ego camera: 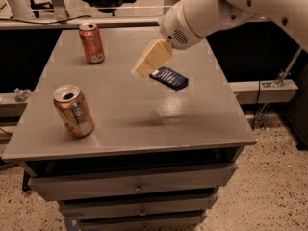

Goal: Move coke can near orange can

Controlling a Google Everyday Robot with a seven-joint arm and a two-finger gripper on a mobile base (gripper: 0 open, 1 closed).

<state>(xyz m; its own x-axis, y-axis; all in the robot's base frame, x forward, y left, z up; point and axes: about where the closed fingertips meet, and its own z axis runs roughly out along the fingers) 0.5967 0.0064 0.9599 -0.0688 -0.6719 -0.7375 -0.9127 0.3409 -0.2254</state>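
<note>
The coke can (pixel 92 43), darker red-orange with a silver top, stands upright at the far left of the grey table (pixel 130 109). The orange can (pixel 73 111), golden-orange with a whitish-grey label panel, stands upright near the front left edge. My gripper (pixel 144 65) hangs above the middle of the table on a white arm that reaches in from the upper right. It is to the right of the coke can and well apart from it. It holds nothing that I can see.
A dark blue flat packet (pixel 169 78) lies on the table just right of the gripper. Drawers sit under the tabletop. Chairs and a rail stand behind the table, and a speckled floor lies to the right.
</note>
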